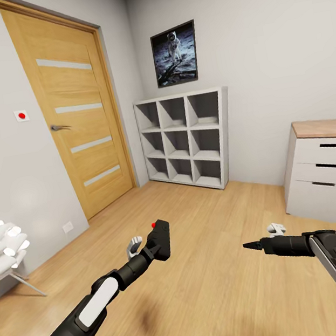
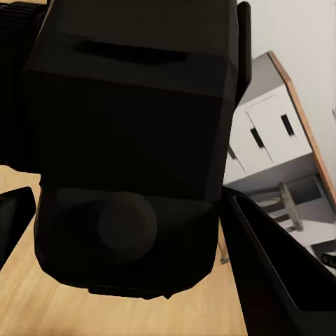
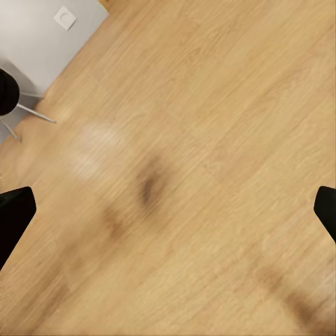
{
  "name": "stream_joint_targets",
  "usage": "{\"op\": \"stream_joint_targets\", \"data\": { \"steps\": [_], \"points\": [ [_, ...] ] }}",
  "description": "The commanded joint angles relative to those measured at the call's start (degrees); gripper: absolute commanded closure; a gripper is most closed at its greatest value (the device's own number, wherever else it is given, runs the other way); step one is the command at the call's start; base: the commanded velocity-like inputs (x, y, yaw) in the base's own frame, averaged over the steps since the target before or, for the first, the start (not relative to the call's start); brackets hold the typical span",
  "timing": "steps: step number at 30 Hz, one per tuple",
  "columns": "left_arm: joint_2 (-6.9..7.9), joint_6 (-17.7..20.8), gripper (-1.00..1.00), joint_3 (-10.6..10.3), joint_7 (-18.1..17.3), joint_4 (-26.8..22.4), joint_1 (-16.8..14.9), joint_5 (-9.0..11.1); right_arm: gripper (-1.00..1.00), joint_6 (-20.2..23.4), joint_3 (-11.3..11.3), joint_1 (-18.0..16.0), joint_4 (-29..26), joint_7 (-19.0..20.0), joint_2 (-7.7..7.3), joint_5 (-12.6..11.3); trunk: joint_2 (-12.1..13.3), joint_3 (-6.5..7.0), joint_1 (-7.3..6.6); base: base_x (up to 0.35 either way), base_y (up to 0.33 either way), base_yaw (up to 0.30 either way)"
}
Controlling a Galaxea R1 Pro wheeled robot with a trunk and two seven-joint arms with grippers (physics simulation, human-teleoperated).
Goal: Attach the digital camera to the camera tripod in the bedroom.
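While the left end effector (image 1: 151, 247) grips the digital camera (image 1: 160, 238) above the wood floor (image 1: 222, 295), the right end effector (image 1: 252, 246) hangs open. Shelves (image 1: 186, 137) stand beside the door (image 1: 73, 107).

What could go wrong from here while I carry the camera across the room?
1. The digital camera is held by the left gripper high over bare wood floor; a slip in the jaws would likely drop it.
2. The camera fills the left wrist view, so close alignment may have to rely on the head view.
3. Steering could swing the arms near the white drawer unit.

1 digital camera (image 1: 160, 239), 1 door (image 1: 73, 110), 1 cube shelf (image 1: 186, 140), 1 dresser (image 1: 324, 170).
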Motion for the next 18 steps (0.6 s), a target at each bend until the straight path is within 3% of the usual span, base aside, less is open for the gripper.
{"op": "stream_joint_targets", "data": {
  "steps": [1, 18],
  "points": [
    [0.05, 0.1, 1.00, -0.1, -0.1, 0.0, -0.1, 0.4, -1.00, 0.5, 0.0, 0.0, 0.0, -0.1, -0.01, -0.4, 0.4, 0.12, -0.24, 0.000, 0.000, 0.000],
    [0.03, -0.1, 1.00, 0.1, -0.1, -0.1, -0.1, 0.7, -1.00, 0.5, 0.0, 0.0, 0.0, -0.1, -0.04, -0.5, 7.2, 3.18, -3.97, 0.000, 0.000, 0.000]
  ]
}}
